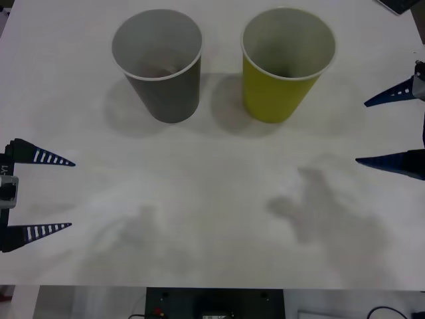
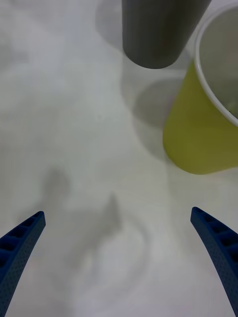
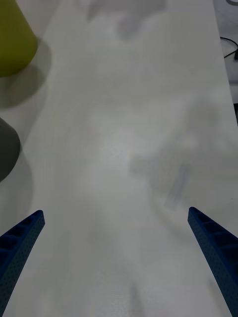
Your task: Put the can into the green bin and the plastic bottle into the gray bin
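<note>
Here: gray bin (image 1: 158, 63) beside green bin (image 1: 285, 63), upright on worktop (image 1: 199, 199); left tool (image 1: 56, 194), right tool (image 1: 382, 131) both spread, empty.

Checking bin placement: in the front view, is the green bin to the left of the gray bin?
No, the green bin stands right of the gray bin.

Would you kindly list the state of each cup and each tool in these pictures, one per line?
gray bin: upright on the table, something indistinct inside, contents unclear.
green bin: upright beside the gray one, apart from it, inside looks dark, contents unclear.
left tool: open, holding nothing, at the table's left edge.
right tool: open, holding nothing, at the right edge.
</note>
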### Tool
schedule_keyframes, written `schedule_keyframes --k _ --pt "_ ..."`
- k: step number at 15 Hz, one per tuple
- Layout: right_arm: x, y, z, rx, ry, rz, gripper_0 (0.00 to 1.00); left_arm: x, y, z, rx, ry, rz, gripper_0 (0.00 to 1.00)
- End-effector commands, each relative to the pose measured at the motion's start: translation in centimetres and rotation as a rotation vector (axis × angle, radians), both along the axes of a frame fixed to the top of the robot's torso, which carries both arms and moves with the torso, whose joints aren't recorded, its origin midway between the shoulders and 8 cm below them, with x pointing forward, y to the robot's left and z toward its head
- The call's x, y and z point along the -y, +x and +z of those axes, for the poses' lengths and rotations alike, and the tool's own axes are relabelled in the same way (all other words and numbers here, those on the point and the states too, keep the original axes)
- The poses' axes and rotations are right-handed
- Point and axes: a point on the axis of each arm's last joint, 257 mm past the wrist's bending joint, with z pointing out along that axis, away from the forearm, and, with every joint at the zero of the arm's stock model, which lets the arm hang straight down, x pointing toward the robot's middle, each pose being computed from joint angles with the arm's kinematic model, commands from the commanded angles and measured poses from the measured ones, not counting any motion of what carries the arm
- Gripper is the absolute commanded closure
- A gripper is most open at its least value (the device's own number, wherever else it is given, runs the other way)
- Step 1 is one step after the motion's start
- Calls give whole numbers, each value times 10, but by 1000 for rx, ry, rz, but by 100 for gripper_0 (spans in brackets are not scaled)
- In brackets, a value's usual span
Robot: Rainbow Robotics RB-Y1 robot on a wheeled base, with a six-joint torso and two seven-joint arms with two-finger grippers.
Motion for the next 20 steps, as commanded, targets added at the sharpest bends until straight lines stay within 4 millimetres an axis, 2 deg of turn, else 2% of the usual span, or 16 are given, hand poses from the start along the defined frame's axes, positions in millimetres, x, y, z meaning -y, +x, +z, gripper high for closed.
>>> schedule_keyframes --k 1,5,10,14,20 --pt "10 -14 -17 8 -25 48 0 0 0 0 0 0 0 0" --pt "25 -33 -45 6 -70 100 0 0 0 0 0 0 0 0" --pt "36 -44 -75 41 -128 141 0 0 0 0 0 0 0 0" --pt "36 -50 -84 46 -136 157 0 0 0 0 0 0 0 0" --pt "36 -51 -84 40 -129 150 0 0 0 0 0 0 0 0"
